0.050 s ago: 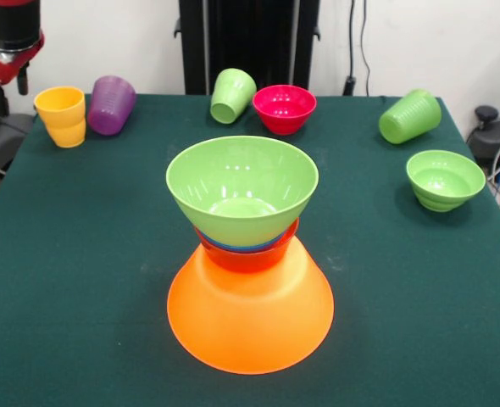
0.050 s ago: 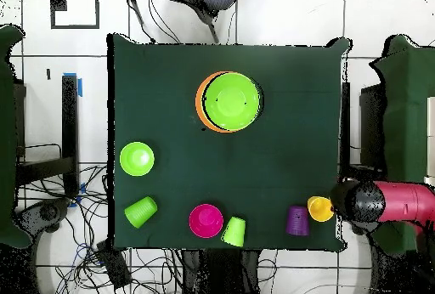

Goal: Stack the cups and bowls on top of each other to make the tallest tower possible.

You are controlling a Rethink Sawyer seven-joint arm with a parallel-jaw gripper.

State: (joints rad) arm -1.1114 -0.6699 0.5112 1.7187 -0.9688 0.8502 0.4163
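A dark green cloth covers the surface (image 1: 80,280). Directly on it, near the middle, sits the huge orange bowl (image 1: 250,318), upside down. Along the far edge stand the yellow cup (image 1: 62,115) and the pink bowl (image 1: 285,108), while the purple cup (image 1: 110,104) and two light green cups (image 1: 232,95) (image 1: 409,116) lie tipped. The small green bowl (image 1: 444,179) rests upright by itself.

A dark green cloth-covered table (image 1: 80,280) is standing on a white tiled floor (image 2: 280,19), with tangled black cables (image 2: 110,261) lying beside one of its corners.
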